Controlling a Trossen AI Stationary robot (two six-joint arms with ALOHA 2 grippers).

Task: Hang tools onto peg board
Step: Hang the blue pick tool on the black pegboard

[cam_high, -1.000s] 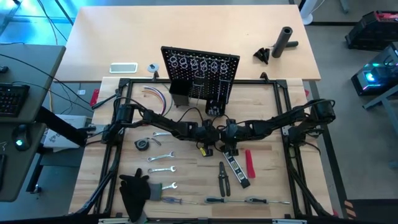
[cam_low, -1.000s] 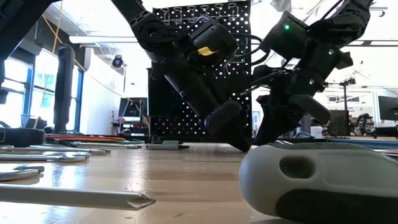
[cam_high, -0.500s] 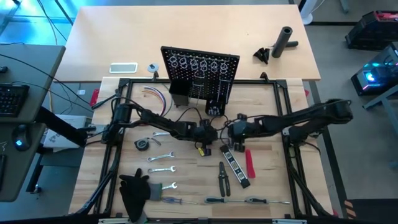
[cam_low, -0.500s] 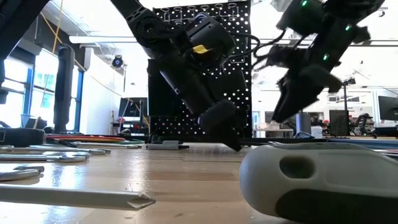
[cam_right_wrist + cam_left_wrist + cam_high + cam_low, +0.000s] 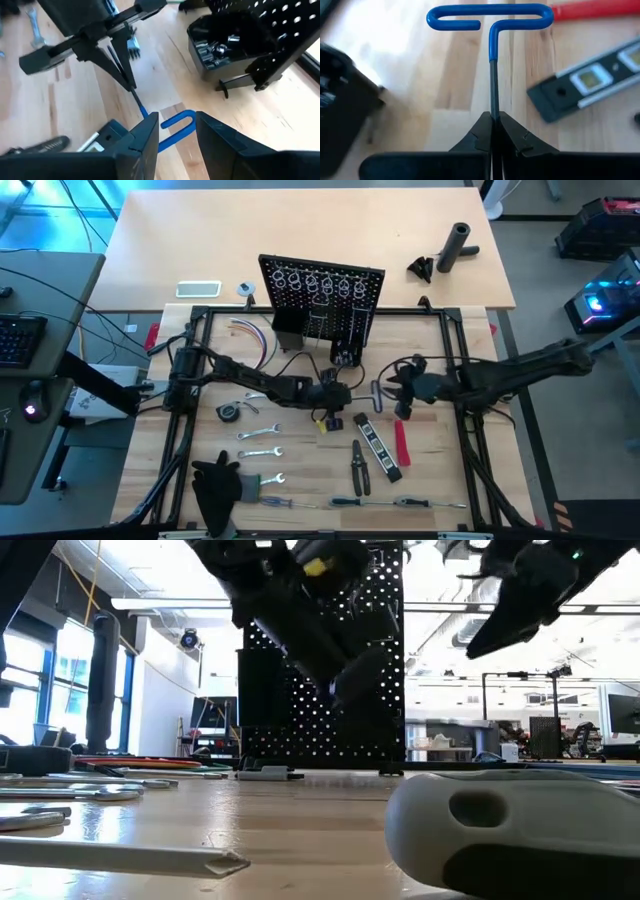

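A blue T-handled tool [image 5: 490,17] hangs over the middle of the table, with my left gripper [image 5: 350,393] shut on its thin dark shaft. My right gripper [image 5: 400,388] stands open just right of the blue handle [image 5: 176,123] and touches nothing. The black peg board [image 5: 322,300] stands upright at the table's far edge, with silver rings along its top and a small bin [image 5: 225,47] at its foot. Other tools lie flat on the near half of the table: a level [image 5: 378,445], a red-handled tool [image 5: 401,442], pliers [image 5: 358,465] and wrenches [image 5: 258,432]. My left gripper pinches the tool's dark shaft [image 5: 493,107] between its two fingertips, at the end away from the blue handle. The fingers slant down from the table's left and lie along the shaft. The tool sticks out past the fingertips toward the right, clear of the table.
Screwdrivers and a black glove [image 5: 215,485] lie near the front edge, and a tape measure lies farther back on the left. Coloured wires [image 5: 250,332] lie left of the peg board. A black cylinder [image 5: 455,245] rests on the far table. A large pale handle [image 5: 520,830] fills the low view's foreground.
My right gripper has opened, let go of the blue tool's handle, and drawn back toward the table's right edge and upward. My left gripper has stayed shut on the shaft and has risen, lifting the tool higher above the table.
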